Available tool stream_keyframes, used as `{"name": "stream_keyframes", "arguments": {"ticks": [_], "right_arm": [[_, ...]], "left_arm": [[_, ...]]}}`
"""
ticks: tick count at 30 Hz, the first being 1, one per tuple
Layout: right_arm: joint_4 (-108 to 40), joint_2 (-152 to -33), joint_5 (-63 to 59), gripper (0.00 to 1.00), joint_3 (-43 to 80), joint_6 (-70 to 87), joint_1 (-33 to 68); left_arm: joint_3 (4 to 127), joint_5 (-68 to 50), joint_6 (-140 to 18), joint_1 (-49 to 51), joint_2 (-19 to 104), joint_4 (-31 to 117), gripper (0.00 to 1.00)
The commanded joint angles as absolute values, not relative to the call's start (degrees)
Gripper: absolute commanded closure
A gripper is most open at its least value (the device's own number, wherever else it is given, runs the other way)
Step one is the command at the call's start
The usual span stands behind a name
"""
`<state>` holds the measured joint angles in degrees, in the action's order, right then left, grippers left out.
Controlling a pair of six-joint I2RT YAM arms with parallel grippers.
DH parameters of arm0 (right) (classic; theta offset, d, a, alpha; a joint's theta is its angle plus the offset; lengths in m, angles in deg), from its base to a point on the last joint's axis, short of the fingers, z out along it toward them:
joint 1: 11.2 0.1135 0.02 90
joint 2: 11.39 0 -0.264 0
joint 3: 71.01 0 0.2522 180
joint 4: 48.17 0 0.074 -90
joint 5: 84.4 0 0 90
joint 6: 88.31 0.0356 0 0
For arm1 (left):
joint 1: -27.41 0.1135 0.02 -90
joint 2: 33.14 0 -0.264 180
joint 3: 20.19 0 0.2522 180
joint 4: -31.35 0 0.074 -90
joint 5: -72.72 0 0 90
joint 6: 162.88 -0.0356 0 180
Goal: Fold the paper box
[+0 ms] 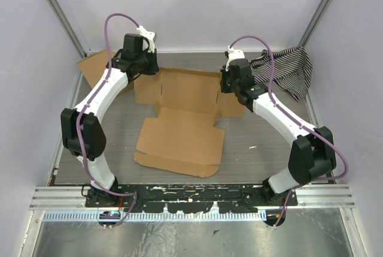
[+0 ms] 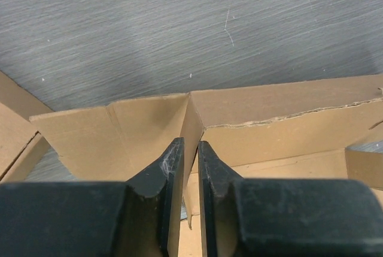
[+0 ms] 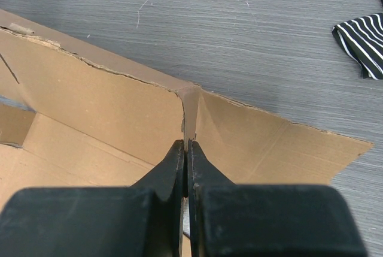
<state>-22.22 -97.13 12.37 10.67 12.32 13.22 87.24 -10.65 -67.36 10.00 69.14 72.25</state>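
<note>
On the tabletop (image 1: 263, 143), at centre — paper box (image 1: 179, 134) with both far corners pinched.
At 11 o'clock the left tool (image 2: 190, 144) nips the upright corner fold, fingers nearly together with cardboard between them; at 1 o'clock the right tool (image 3: 186, 143) is pressed tight on the matching fold; the back wall stands raised between them — the front panel lies flat toward 6 o'clock; striped cloth (image 1: 287, 71) at 2 o'clock; smaller cardboard piece (image 1: 96, 68) at 10 o'clock.

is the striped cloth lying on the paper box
No, the striped cloth lies on the table, apart from the paper box.
</note>
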Motion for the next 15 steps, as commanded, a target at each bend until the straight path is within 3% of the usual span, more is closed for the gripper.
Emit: {"name": "stream_keyframes", "arguments": {"ticks": [1, 5, 8, 11, 13, 15], "right_arm": [[-24.26, -94.28, 12.35, 0.96, 12.32, 11.81, 13.62], [-24.21, -94.01, 12.46, 0.96, 12.27, 11.8, 13.62], [-24.13, -94.01, 12.42, 0.96, 12.35, 11.76, 13.65], [-23.91, -94.23, 12.16, 0.96, 12.51, 11.52, 13.63], [-23.31, -94.63, 11.94, 0.95, 12.94, 11.5, 13.66], [-22.31, -95.31, 11.5, 0.9, 13.69, 11.68, 13.62]], "left_arm": [[89.02, -11.87, -67.19, 9.92, 70.64, 74.9, 0.74], [88.17, -12.67, -67.09, 9.87, 70.26, 74.14, 0.67], [87.54, -13.0, -67.0, 9.89, 70.32, 73.64, 0.67], [87.84, -13.26, -66.37, 9.91, 70.68, 73.15, 0.78], [88.04, -13.13, -65.56, 9.87, 70.88, 72.56, 0.93], [87.58, -13.36, -64.87, 9.89, 70.87, 71.81, 1.0]]}}
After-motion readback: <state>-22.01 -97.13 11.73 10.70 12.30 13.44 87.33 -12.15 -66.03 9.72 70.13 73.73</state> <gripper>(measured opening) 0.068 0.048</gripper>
